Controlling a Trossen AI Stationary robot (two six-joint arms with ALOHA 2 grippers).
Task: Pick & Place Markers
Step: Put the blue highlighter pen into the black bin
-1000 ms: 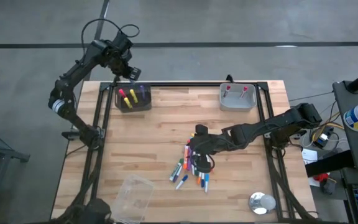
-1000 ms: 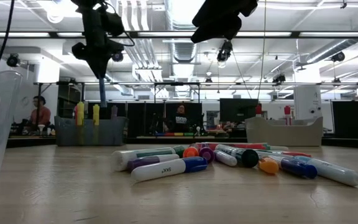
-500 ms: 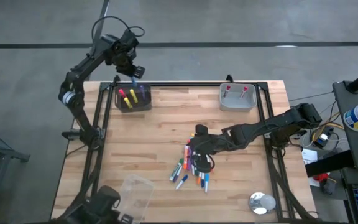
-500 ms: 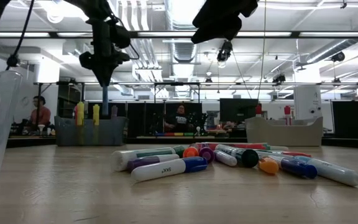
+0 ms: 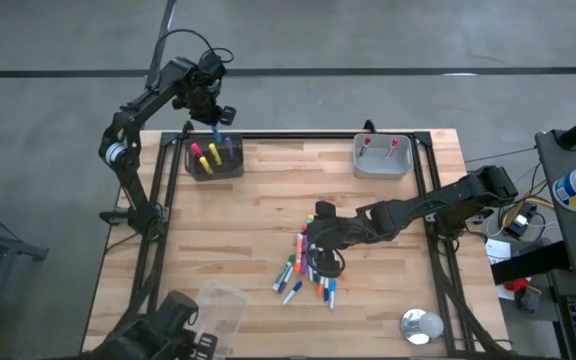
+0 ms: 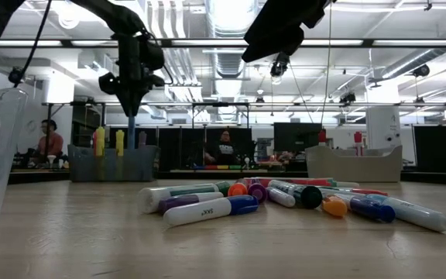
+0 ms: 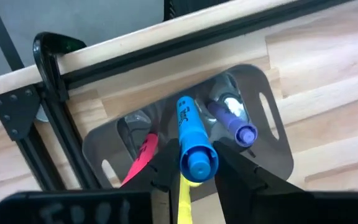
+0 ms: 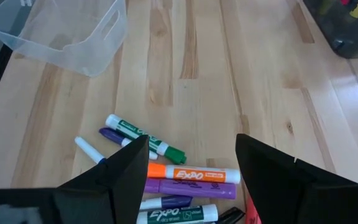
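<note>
We see a pale butcher-block wooden table (image 5: 268, 210) framed by black metal rails (image 5: 308, 137), standing on a smooth grey concrete floor (image 5: 368, 40) crossed by a dark seam. Beyond the table lies a large open workshop under rows of long white ceiling strip lights (image 6: 207, 43) and exposed ducts. Two seated people (image 6: 49, 139) show far back, at what may be desks.

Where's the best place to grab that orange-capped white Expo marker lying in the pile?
Probably mid-barrel of the orange-capped white Expo marker, from straight above, pinching across its width: it lies flat, and a purple marker hugs one long side.
</note>
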